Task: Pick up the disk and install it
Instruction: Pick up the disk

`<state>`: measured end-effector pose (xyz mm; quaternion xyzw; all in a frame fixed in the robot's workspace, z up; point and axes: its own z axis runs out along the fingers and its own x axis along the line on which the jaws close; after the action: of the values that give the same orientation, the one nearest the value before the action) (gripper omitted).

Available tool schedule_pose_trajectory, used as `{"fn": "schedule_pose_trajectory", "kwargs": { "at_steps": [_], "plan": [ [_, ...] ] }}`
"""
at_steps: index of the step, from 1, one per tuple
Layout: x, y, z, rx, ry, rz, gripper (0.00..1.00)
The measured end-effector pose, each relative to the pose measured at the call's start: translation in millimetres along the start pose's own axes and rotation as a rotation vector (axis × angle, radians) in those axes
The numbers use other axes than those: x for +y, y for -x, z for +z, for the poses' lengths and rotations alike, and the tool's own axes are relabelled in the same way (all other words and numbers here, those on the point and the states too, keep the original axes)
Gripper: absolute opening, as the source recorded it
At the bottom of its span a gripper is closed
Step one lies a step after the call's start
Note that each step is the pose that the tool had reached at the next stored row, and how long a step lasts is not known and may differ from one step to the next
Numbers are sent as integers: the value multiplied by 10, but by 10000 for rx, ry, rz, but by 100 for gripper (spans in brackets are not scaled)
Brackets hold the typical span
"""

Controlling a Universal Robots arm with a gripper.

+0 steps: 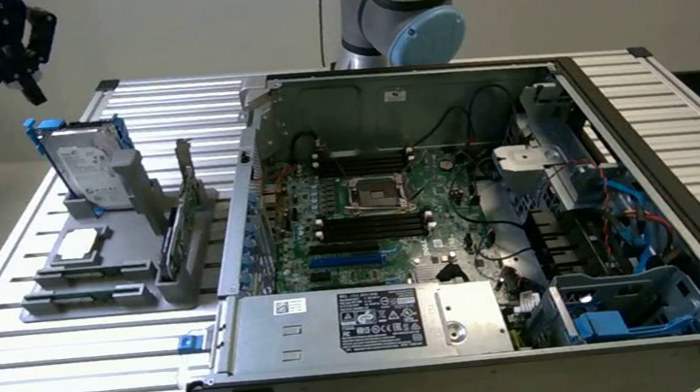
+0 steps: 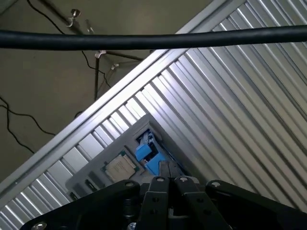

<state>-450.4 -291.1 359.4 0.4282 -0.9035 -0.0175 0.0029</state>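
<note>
Pincer (image 1: 29, 83) is hanging above the grey holder (image 1: 89, 287), fingers pressed together and carrying nothing. The disk (image 1: 90, 170) is standing on edge in that holder, leaning slightly, its blue carrier (image 1: 43, 124) framing the silver body. It is looking like a dense, rigid slab: heavy for its size, no give, with smooth metal faces that are probably offering little friction and not forgiving a knock. Best purchase, I am judging, is across the carrier's upper edge, where it is rising clear of the holder — plastic rails, not bare faces. The open computer case (image 1: 655, 125) is sitting beside the holder on the worktop (image 1: 70, 381).
</note>
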Motion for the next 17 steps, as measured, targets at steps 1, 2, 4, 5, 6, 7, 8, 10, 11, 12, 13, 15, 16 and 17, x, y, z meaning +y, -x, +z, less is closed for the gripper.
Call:
{"fn": "schedule_pose_trajectory", "kwargs": {
  "at_steps": [1,2,4,5,6,7,8,10,11,12,13,15,16,17],
  "plan": [
    [0,0,2,1,-4,-179,11],
    [0,0,3,4,-7,-360,11],
    [0,0,6,9,-12,-724,11],
    [0,0,8,12,-13,-905,11],
    [0,0,9,16,-15,-1084,11],
    [0,0,11,19,-16,-1264,11],
    [0,0,13,23,-17,-1444,11],
    [0,0,16,31,-19,-1820,11],
    [-1,0,18,34,-21,-1999,11],
    [-1,0,20,37,-22,-2180,11],
    [-1,0,21,41,-23,-2359,11],
    [-1,0,24,48,-26,-2718,11],
    [-1,0,26,52,-28,-2899,11],
    [-1,0,27,55,-29,-3095,11]
  ]
}}
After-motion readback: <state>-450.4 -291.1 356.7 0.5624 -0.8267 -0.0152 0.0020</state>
